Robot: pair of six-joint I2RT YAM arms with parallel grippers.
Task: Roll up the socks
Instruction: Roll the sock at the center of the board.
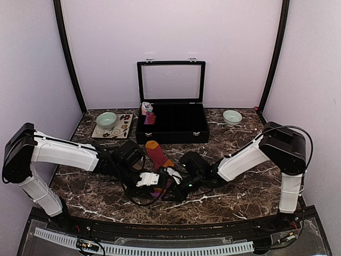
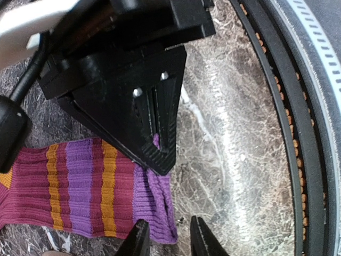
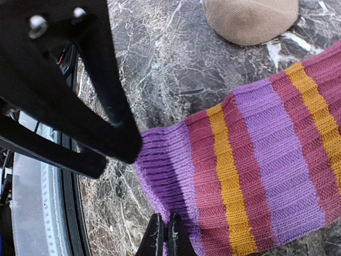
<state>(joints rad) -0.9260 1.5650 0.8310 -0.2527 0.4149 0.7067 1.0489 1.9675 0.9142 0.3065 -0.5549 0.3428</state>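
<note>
The red-maroon sock lies flat on the marble, orange toe away from me and striped cuff towards the near edge. My right gripper is shut on the cuff's purple edge; its black finger shows in the left wrist view. My left gripper is open at the cuff's corner, one finger over the purple rib and the other over bare marble. In the top view both grippers, left and right, meet over the cuff. A tan sock lies just beyond the cuff.
A black case with its lid open stands at the back, with a pink and light-blue bundle in its left compartment. A green bowl sits on a patterned tile, and another bowl is at the back right. The table's front rail is close.
</note>
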